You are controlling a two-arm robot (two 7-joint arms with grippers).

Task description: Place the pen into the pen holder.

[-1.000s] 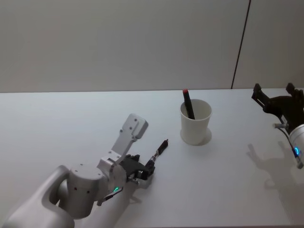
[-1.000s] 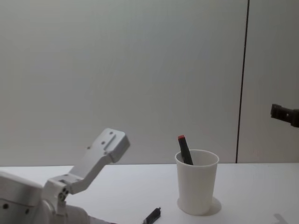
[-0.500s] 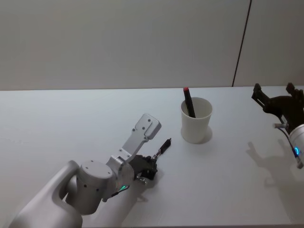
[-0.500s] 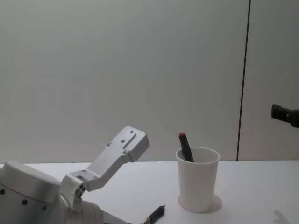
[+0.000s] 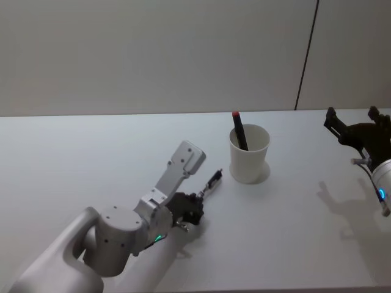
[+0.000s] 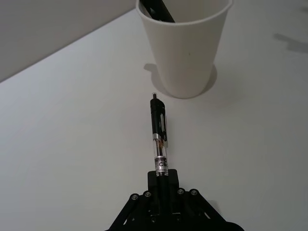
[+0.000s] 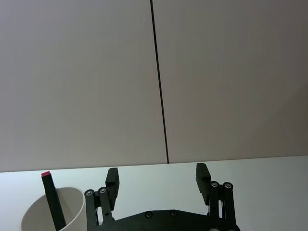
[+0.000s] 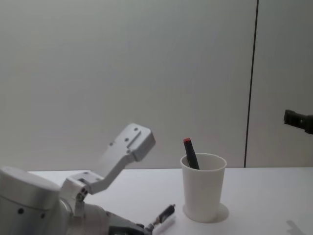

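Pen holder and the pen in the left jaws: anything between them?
No. The left wrist view shows bare table between the pen holder and the end of the pen, which the left gripper holds pointed at it. Right gripper sits open, far right.

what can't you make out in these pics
The red-tipped pen: its lower part is hidden by the pen holder wall, head and chest views.
The pen in the left gripper: its writing end is hidden between the fingers, left wrist view.
The pen holder's rim: far side cut off by the picture's edge, left wrist view.
The right gripper: mostly cut off by the right edge, chest view.
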